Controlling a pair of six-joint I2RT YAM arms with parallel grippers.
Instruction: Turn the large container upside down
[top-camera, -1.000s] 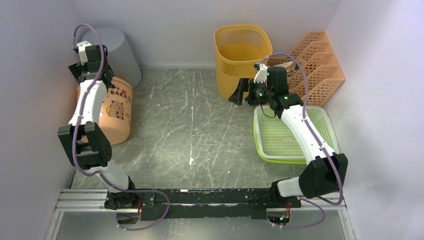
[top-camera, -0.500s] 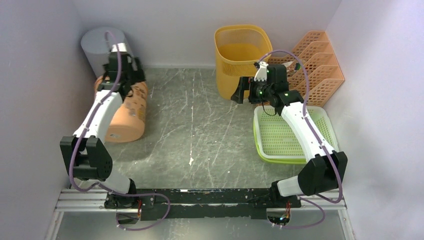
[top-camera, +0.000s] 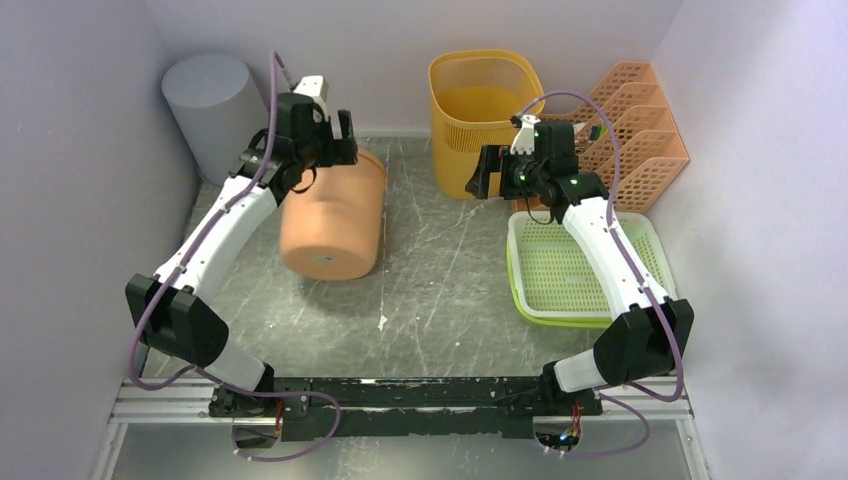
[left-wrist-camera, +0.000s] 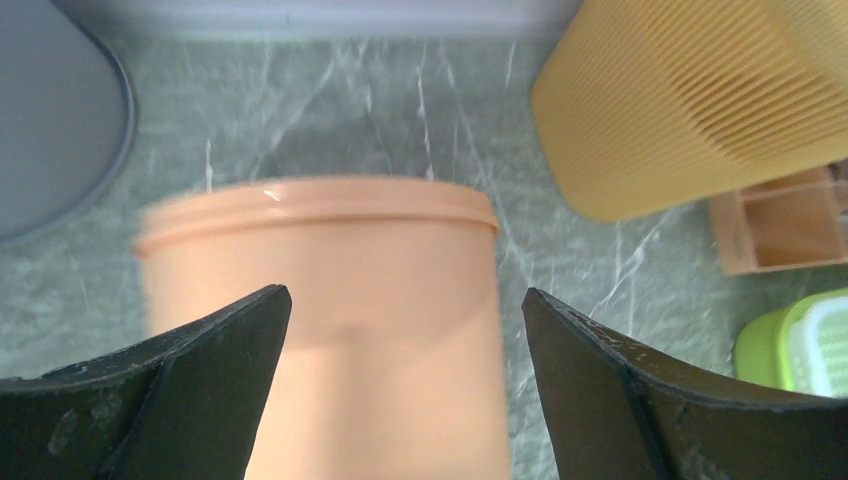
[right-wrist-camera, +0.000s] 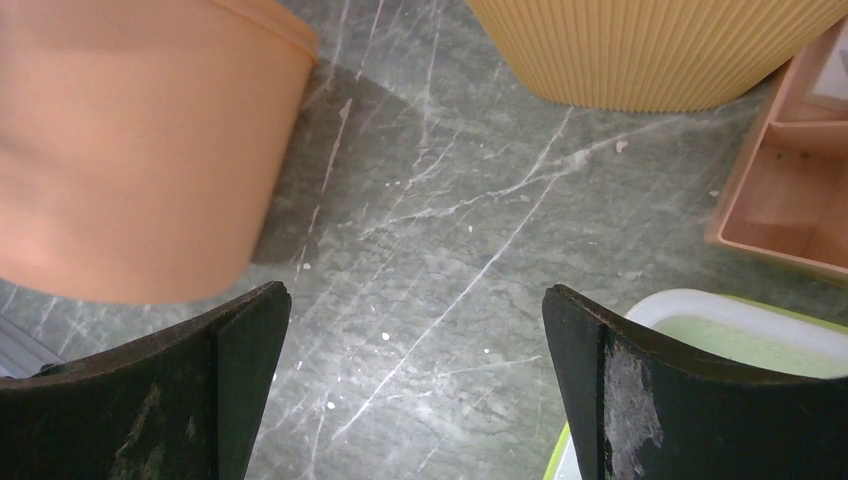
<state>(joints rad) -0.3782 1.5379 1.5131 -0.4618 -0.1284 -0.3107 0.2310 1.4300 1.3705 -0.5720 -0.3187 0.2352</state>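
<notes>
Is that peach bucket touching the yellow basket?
Apart. The top view shows a strip of bare floor between the peach bucket and the yellow basket.

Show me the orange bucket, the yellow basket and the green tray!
orange bucket (top-camera: 335, 215), top external view, on its rounded side wall.
yellow basket (top-camera: 452, 150), top external view, on its near outer wall.
green tray (top-camera: 545, 275), top external view, on its bare mesh floor.

The table (top-camera: 430, 270) centre lies open. The peach container (top-camera: 333, 220) blocks nine o'clock, grey bin (top-camera: 205, 100) ten, yellow basket (top-camera: 485, 105) one, green tray (top-camera: 580, 265) three.
</notes>
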